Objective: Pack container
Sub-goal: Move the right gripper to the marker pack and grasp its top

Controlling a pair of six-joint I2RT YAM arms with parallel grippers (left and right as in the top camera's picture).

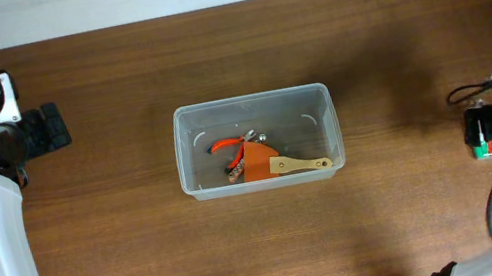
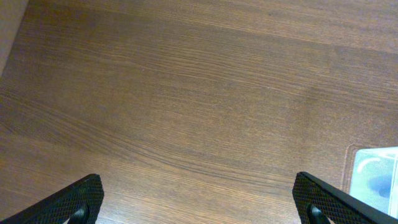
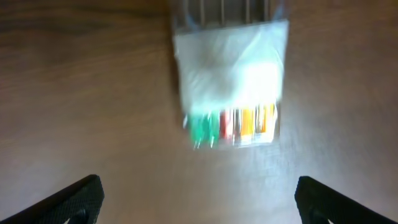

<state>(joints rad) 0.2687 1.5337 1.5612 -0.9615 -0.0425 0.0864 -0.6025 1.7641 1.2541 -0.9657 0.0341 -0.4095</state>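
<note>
While the container [image 1: 292,99] sits in the middle of the counter [image 1: 120,231] with tools [image 1: 264,155] inside, your right hand [image 3: 199,200] hangs wide open over the screwdriver set [image 3: 231,81] — the pickup step, I'd judge — so lower squarely and pinch it, your left hand [image 2: 199,200] idling open apart.

Matt wood, clear plastic
Table [image 2: 186,93] shows matt brown wood grain; container [image 1: 250,100] is smooth clear plastic; left fingers [image 2: 84,194] are black, diamond-textured.
</note>
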